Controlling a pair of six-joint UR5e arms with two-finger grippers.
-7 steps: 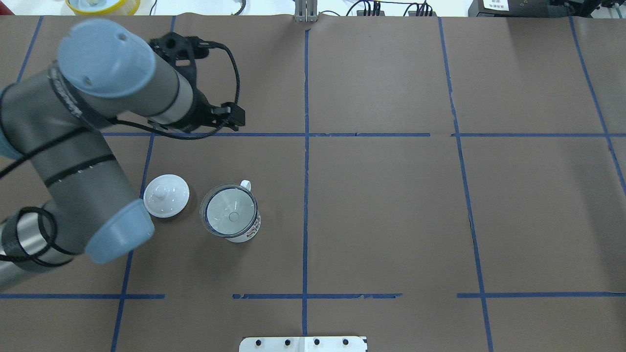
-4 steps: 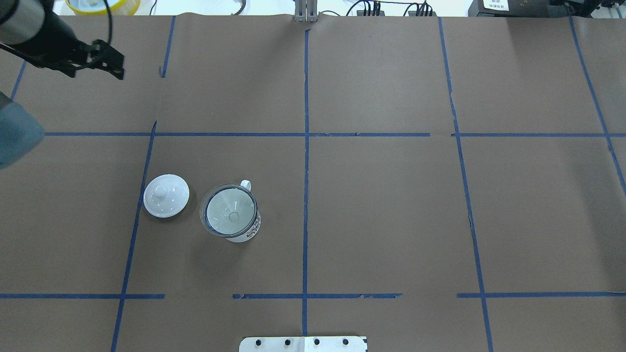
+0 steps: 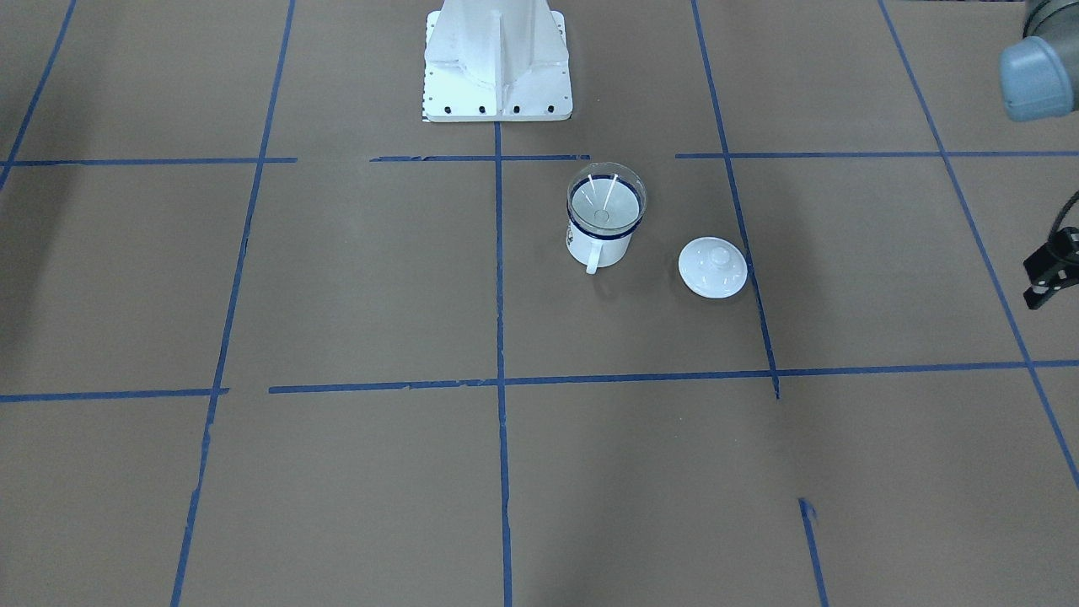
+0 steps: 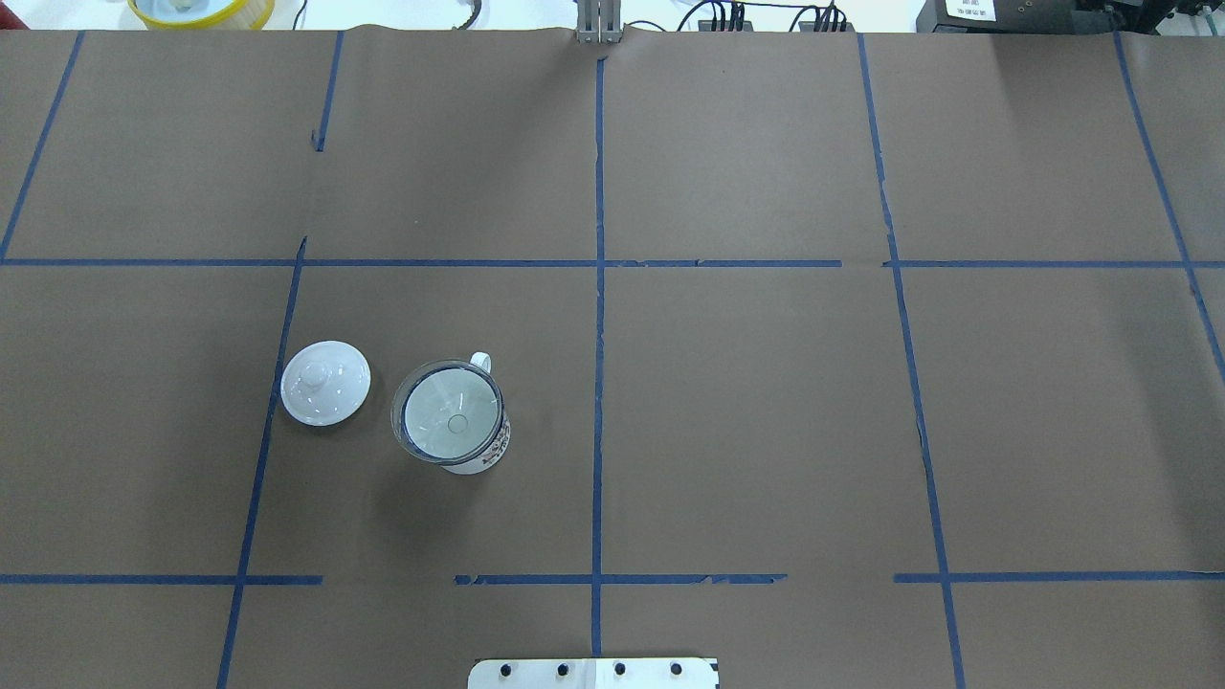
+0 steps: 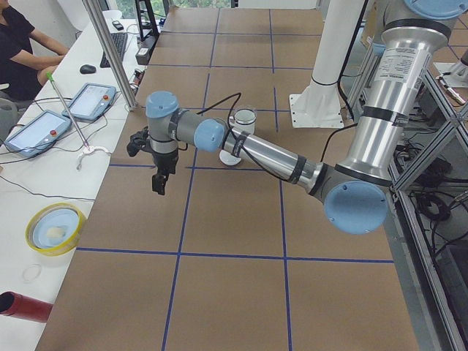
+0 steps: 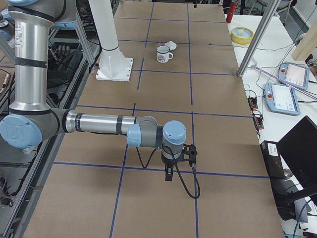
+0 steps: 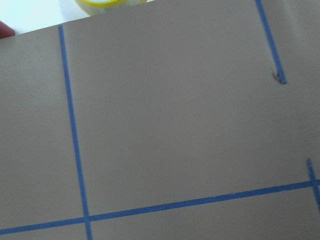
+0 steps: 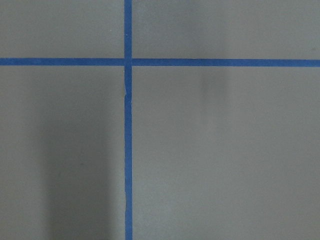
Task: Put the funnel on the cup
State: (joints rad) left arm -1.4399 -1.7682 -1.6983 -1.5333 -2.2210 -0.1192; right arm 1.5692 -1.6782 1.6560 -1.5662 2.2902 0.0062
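Clear conical funnel (image 4: 448,413) atop round, blue-rimmed white enamel cup (image 4: 485,458)

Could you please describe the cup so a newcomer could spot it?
On the brown table, find the blue-taped square on the robot's left of centre. Beside a flat white lid, the cup has a handle and a clear funnel on top.

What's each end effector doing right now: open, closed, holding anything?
Left end effector: holding nothing; open or closed, cannot tell; cut off at the front view's edge, and the side view is too coarse.
Right end effector: holding nothing; open or closed, cannot tell; seen only from the side.
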